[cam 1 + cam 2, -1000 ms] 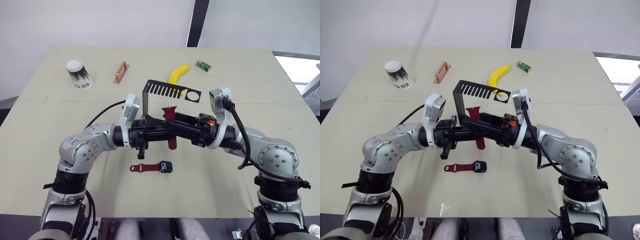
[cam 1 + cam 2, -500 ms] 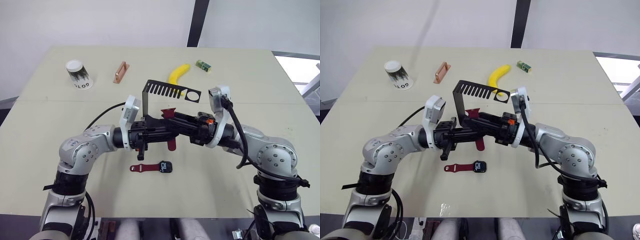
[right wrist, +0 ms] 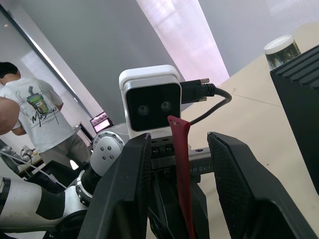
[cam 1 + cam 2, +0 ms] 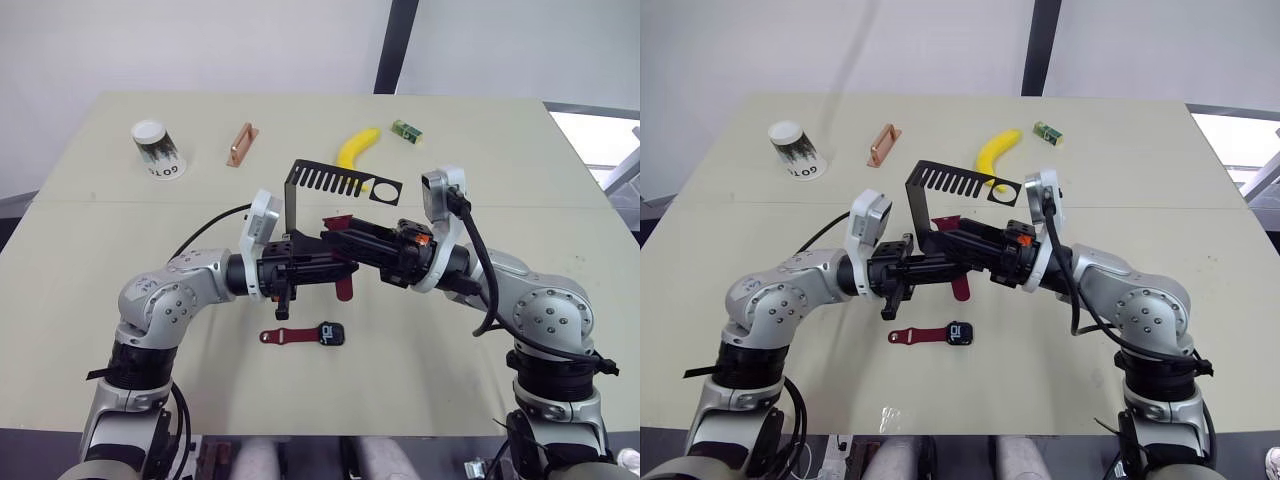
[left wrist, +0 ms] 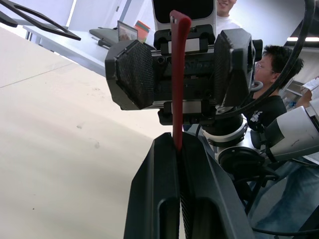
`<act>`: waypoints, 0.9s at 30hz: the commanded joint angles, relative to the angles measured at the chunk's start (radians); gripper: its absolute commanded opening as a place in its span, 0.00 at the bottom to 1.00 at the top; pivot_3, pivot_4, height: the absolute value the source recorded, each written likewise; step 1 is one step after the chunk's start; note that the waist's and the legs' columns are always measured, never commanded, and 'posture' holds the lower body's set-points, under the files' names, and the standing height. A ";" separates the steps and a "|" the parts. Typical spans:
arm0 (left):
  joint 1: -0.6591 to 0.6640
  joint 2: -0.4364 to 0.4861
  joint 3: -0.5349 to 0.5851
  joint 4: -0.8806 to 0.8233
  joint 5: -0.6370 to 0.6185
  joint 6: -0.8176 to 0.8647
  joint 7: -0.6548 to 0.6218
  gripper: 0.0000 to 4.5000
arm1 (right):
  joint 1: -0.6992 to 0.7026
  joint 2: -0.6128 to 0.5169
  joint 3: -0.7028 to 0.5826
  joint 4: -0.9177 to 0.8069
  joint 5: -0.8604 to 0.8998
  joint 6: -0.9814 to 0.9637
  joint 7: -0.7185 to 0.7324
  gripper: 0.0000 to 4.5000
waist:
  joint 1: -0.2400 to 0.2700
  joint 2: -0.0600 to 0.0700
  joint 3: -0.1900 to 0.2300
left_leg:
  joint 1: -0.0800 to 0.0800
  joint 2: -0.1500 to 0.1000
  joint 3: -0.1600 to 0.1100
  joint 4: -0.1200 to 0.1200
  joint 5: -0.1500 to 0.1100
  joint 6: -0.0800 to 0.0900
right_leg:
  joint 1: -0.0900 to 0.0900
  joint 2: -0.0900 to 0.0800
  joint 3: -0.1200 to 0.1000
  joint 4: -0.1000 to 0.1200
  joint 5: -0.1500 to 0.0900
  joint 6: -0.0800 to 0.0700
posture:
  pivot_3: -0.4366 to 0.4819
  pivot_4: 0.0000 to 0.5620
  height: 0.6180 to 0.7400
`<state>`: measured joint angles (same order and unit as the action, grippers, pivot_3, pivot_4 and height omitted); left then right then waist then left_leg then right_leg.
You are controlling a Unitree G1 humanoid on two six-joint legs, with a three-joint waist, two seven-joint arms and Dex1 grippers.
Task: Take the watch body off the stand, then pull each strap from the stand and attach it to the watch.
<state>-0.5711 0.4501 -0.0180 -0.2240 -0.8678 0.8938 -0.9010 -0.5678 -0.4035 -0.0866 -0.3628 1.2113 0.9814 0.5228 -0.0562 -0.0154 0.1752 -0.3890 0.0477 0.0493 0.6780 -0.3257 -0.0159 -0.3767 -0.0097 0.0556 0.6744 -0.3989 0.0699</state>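
Above the table in the head view, both grippers meet just before the stand; the watch body, seemingly with one strap attached, lies below. From the left wrist, the left gripper is clamped tight on a dark red strap. From the right wrist, the right gripper stands partly open around that strap, not touching.

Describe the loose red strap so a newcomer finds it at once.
Start at the black stand mid-table. Just in front, the left tool pinches a dark red strap held upright above the table. Unlike the other strap, lying flat and joined to the watch, this one hangs free.
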 commanded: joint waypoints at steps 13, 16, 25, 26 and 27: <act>-0.002 -0.005 0.021 -0.034 -0.023 -0.008 0.002 0.00 | -0.004 0.012 -0.009 -0.041 0.015 -0.024 -0.013 0.26 | 0.000 0.000 0.000 | 0.000 0.000 0.000 0.000 0.000 0.000 | 0.000 0.000 0.000 0.000 0.000 0.000 | 0.48 0.27 1.00; -0.002 -0.006 0.021 -0.032 -0.023 -0.008 0.003 0.00 | -0.003 0.015 -0.009 -0.042 0.014 -0.024 -0.012 0.26 | 0.000 0.000 0.000 | 0.000 0.000 0.000 0.000 0.000 0.000 | 0.000 0.000 0.000 0.000 0.000 0.000 | 0.48 0.27 1.00; -0.005 -0.007 0.019 -0.028 -0.020 -0.010 0.001 0.00 | -0.001 0.018 -0.012 -0.042 0.013 -0.026 -0.013 0.26 | 0.000 0.000 0.000 | 0.000 0.000 0.000 0.000 0.000 0.000 | 0.000 0.000 0.000 0.000 0.000 0.000 | 0.48 0.27 1.00; -0.004 -0.007 0.019 -0.028 -0.021 -0.010 0.001 0.00 | -0.001 0.017 -0.013 -0.042 0.013 -0.025 -0.013 0.26 | 0.000 0.000 0.000 | 0.000 0.000 0.000 0.000 0.000 0.000 | 0.000 0.000 0.000 0.000 0.000 0.000 | 0.48 0.27 1.00; -0.003 -0.007 0.019 -0.029 -0.021 -0.010 0.001 0.00 | -0.001 0.017 -0.013 -0.041 0.013 -0.025 -0.013 0.26 | 0.000 0.000 0.000 | 0.000 0.000 0.000 0.000 0.000 0.000 | 0.000 0.000 0.000 0.000 0.000 0.000 | 0.48 0.27 1.00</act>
<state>-0.5708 0.4464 -0.0171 -0.2240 -0.8679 0.8937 -0.8969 -0.5672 -0.3889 -0.0865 -0.3629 1.2106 0.9800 0.5176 -0.0562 -0.0154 0.1752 -0.3890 0.0477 0.0493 0.6780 -0.3257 -0.0159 -0.3767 -0.0097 0.0556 0.6744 -0.3989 0.0699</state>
